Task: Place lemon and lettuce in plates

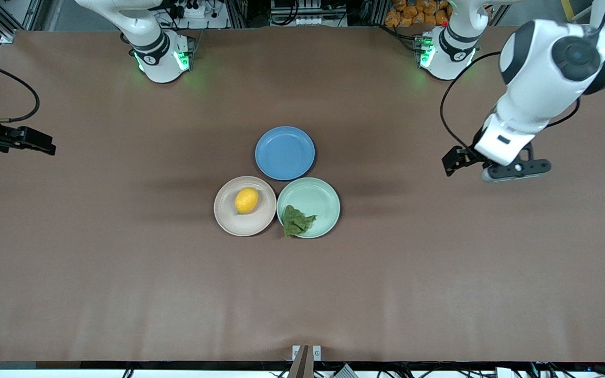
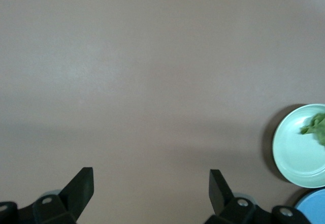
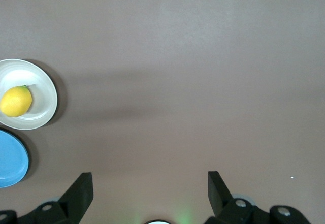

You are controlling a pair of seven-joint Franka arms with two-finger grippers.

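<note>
The yellow lemon (image 1: 246,200) lies in the pale beige-pink plate (image 1: 226,212). The dark green lettuce (image 1: 297,221) lies in the mint green plate (image 1: 322,199), overhanging the rim nearest the front camera. My left gripper (image 1: 450,160) hangs open and empty over bare table toward the left arm's end. My right gripper (image 1: 45,145) hangs open and empty over bare table at the right arm's end. The left wrist view shows its gripper (image 2: 151,179), the mint plate (image 2: 294,155) and lettuce (image 2: 317,126). The right wrist view shows its gripper (image 3: 150,182), the lemon (image 3: 16,101) and beige plate (image 3: 44,89).
An empty blue plate (image 1: 285,153) touches both other plates, farther from the front camera; it also shows in the left wrist view (image 2: 315,209) and the right wrist view (image 3: 10,158). Brown table (image 1: 124,273) surrounds the plates.
</note>
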